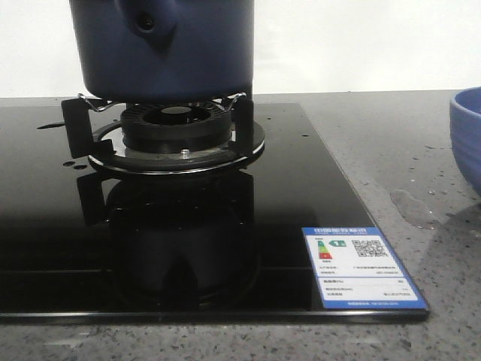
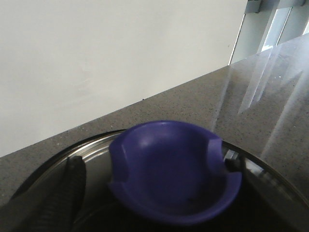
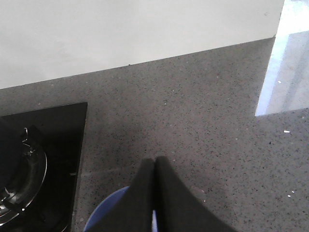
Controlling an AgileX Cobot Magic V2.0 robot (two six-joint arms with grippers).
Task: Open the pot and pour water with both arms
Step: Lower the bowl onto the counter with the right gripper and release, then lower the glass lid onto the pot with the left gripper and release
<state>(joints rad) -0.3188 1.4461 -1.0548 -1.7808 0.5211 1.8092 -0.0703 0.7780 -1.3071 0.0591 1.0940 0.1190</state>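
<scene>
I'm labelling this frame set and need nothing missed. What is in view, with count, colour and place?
Pot: one, dark navy, on the burner's supports, top cut off by the front view.
Burner: one, black with a metal ring, on the hob under the pot.
Hob: one, glossy black glass, set in the counter.
Label: one, blue and white, hob's near right corner.
Bowl: one, lighter blue, right edge of the front view, on the counter.
Water: a small clear puddle and droplets, on the counter left of the bowl.
Counter: one, grey speckled.
Knob: one, dark blue, cupped, on a glass lid.
Left claw: one dark finger seen beside the knob.
Right claw: black, shut, above the bowl's rim.
</scene>
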